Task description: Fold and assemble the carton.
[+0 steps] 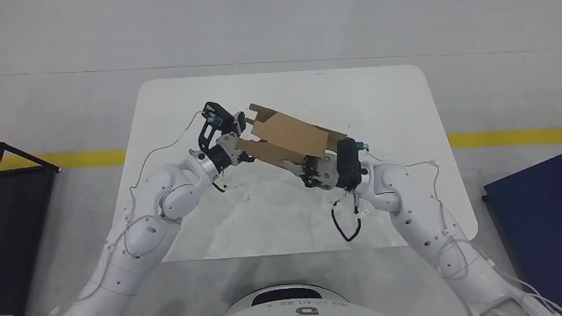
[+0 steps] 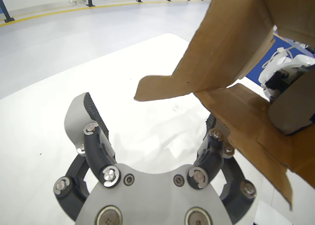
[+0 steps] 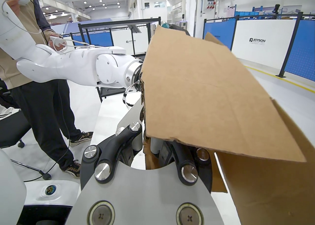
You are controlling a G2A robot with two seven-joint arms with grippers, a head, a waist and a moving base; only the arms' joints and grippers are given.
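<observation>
Table (image 1: pixel 395 105): white, rounded corners; we see the carton (image 1: pixel 294 136) held over its middle
Carton (image 3: pixel 201 93): brown, partly opened with loose flaps, lifted off the table and tilted, between the two arms
Right gripper (image 3: pixel 151 143): we find it clamped on a lower edge of the carton
Left gripper (image 2: pixel 147 112): spread wide, gripping nothing; we see one finger partly behind a carton flap

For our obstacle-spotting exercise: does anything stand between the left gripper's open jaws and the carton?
Nothing visible does. The left gripper is open above the table, and the carton hangs right beside it, a flap overlapping one of its fingers. The right gripper is clamped on the carton's other end.
</observation>
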